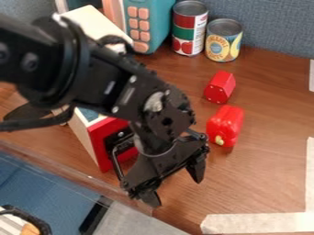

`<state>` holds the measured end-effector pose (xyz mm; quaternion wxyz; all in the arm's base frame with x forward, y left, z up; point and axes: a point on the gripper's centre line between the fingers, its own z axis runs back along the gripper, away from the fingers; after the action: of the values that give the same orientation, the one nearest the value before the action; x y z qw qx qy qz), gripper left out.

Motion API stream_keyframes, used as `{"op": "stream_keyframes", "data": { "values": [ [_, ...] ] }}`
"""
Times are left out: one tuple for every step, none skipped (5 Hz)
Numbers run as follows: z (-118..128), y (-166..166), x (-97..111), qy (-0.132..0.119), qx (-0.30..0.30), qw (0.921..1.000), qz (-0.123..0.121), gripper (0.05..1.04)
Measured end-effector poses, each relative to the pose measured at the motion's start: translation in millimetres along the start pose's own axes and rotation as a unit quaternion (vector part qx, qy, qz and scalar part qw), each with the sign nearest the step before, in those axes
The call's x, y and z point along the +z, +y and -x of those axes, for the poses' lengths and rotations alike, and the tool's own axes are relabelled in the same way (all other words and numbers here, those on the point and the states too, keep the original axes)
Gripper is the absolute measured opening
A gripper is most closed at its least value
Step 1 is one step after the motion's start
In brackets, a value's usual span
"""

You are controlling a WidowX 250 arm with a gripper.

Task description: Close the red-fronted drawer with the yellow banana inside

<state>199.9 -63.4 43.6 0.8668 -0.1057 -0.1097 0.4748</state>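
Black arm (52, 57); end effector (174, 185) open near table edge (110, 193), rounded red toy (226, 122) apart from tape (257, 223).

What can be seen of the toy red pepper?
The pepper is bright red and glossy, apparently plastic, with rounded lobes and a short yellowish-green stem. It looks whole and lies on its side on the brown wood-look table, stem end facing the camera. In the view it sits just below the red block, with a gap between them. The open gripper hangs to its lower left, with no contact visible; only the table appears to touch it.
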Motion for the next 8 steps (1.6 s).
{"op": "stream_keyframes", "data": {
  "values": [
    [-5.0,3.1,-4.0,0.002,0.024,0.9997,0.01,1.0],
    [-8.0,8.9,-15.1,0.0,0.008,0.9999,-0.011,1.0],
    [-15.3,8.2,-21.5,-0.003,0.006,0.9998,-0.019,1.0],
    [-27.3,8.5,-22.4,-0.005,0.019,0.9996,-0.02,1.0],
    [-40.1,8.5,-20.3,-0.008,0.031,0.9994,-0.016,1.0],
    [-52.4,13.5,-18.4,-0.014,0.045,0.9987,-0.018,1.0],
    [-65.4,17.8,-16.0,-0.018,0.051,0.9984,-0.018,0.999],
    [-77.5,23.4,-12.1,-0.027,0.06,0.9977,-0.017,0.999]
  ]
}}
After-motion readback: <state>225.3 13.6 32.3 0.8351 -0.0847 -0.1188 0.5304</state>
